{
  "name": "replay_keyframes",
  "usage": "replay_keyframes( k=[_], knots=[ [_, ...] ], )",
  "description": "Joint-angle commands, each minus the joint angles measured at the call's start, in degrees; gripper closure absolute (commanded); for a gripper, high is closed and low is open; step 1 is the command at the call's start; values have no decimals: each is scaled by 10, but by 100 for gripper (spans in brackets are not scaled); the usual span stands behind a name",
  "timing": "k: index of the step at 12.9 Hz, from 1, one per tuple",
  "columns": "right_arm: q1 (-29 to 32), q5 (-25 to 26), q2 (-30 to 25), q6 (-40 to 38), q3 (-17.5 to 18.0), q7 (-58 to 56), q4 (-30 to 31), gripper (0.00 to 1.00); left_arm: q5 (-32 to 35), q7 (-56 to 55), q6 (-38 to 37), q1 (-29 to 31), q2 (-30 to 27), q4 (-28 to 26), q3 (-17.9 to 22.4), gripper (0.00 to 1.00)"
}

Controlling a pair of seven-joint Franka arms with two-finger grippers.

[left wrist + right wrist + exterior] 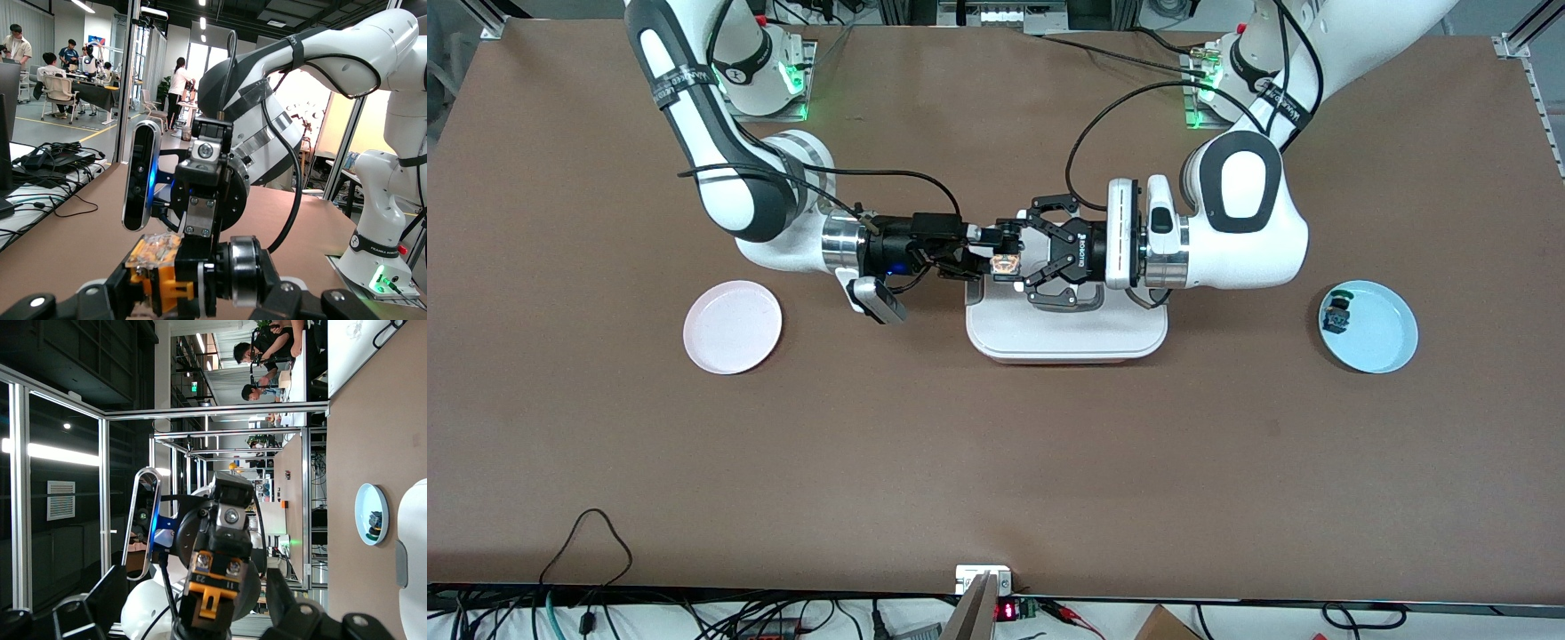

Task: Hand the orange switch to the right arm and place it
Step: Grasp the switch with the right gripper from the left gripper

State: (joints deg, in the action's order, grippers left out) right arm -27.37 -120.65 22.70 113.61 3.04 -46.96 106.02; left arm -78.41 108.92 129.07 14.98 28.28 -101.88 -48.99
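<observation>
- Location: the orange switch (pixel 1007 263) is held in mid-air over the white tray (pixel 1067 336), between the two hands at the middle of the surface.
- Left hand (pixel 1024 258): clamped on the switch; in the left wrist view the open-linkage fingers grip its black body (pixel 175 280).
- Right hand (pixel 980 256): at the switch, fingers spread about it; no secure grip is visible yet.
- Handling, judged: a tiny, light, rigid plastic part. The smooth cap may slip, and the small terminals look easy to bend.
- Grasp point, judged: the flat black body sides left free by the left hand, not the orange cap.
- Other items: a pink plate (pixel 733 326) lies toward the right arm's end; a blue plate (pixel 1378 333) carrying a green-capped switch (pixel 1337 311) lies toward the left arm's end.
</observation>
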Motion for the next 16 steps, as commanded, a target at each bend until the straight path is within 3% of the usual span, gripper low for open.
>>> replay_keyframes(
  k=[1, 7, 8, 9, 10, 16],
  knots=[
    [-6, -10, 2, 12, -1, -6, -5, 41, -20, 21, 4, 2, 1, -1, -5, 94],
    [-8, -8, 3, 16, -1, -8, -6, 97, -20, 21, 2, 3, 1, -1, -5, 94],
    [-8, -9, 4, 20, -1, -9, -6, 100, -20, 21, 2, 3, 1, -1, -5, 94],
    [-9, -9, 3, 20, -1, -12, -6, 100, -20, 21, 2, 3, 1, -1, -6, 83],
    [-9, -9, 4, 21, -1, -13, -6, 100, -20, 20, 1, 3, 1, -1, -6, 1],
    [0, 7, 3, 18, -6, -3, -13, 100, -17, 6, -5, 14, -6, -1, -5, 0]
  ],
)
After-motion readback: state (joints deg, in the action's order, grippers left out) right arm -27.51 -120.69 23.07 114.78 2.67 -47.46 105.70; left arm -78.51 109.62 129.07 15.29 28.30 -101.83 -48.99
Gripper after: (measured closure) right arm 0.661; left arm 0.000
